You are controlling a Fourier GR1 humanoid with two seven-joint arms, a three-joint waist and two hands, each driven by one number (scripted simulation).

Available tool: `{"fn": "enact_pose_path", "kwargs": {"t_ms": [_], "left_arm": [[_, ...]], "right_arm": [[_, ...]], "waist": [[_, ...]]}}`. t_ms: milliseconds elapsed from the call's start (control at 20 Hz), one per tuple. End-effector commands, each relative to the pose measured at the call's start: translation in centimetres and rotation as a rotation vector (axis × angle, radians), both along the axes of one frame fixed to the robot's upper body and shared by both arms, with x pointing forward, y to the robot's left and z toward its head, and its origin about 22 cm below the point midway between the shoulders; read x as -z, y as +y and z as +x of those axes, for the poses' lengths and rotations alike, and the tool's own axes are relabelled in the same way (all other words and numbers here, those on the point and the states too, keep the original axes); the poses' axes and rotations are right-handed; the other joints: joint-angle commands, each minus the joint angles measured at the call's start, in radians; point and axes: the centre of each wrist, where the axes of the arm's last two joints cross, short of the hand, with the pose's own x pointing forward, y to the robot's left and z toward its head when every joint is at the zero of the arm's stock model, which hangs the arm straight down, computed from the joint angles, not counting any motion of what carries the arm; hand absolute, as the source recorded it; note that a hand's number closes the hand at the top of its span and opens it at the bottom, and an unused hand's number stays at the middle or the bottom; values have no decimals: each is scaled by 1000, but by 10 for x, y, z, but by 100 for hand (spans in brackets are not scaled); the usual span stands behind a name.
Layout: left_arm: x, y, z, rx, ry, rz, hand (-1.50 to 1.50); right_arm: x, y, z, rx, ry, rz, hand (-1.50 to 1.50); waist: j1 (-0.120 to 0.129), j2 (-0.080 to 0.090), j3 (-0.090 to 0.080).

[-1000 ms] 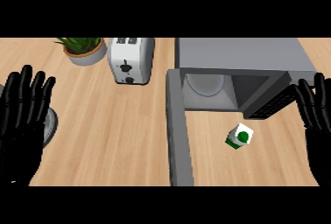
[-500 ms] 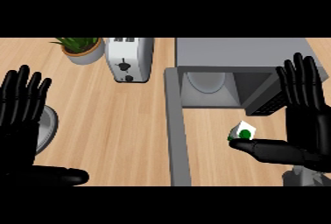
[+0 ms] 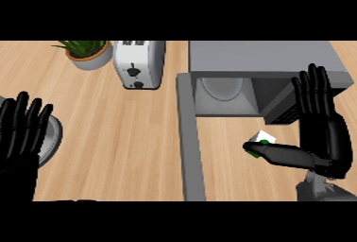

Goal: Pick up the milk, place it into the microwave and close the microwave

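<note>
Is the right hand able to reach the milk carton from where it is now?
Likely yes. The right hand stands open just right of the milk, with its thumb across the carton's near edge, and nothing lies between them.

Ahead and left of the right hand (image 3: 322,137), the microwave (image 3: 265,56) gapes open, with bare counter (image 3: 226,128) before its mouth. Its door (image 3: 190,142) walls off the hand's left. Toaster (image 3: 140,64) and plant (image 3: 87,52) stand beyond that door.
</note>
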Motion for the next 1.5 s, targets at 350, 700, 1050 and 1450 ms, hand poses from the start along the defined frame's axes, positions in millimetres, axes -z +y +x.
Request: {"fn": "enact_pose_path", "kwargs": {"t_ms": [350, 700, 1050, 1450], "left_arm": [[-10, -7, -41, -1, -13, -6, -150], [-12, -18, -54, 16, 12, -19, -150], [-13, 7, -56, 23, 0, -6, -150], [-4, -28, -63, 28, 20, -6, -150]], "right_arm": [[67, -21, -15, 49, 106, -48, -150], [98, -20, -16, 74, 154, -48, -150], [164, -39, -39, 127, 206, -60, -150], [196, -54, -20, 141, 198, -29, -150]], "waist": [[-1, -1, 1], [-1, 0, 1], [1, 1, 1], [3, 1, 1]]}}
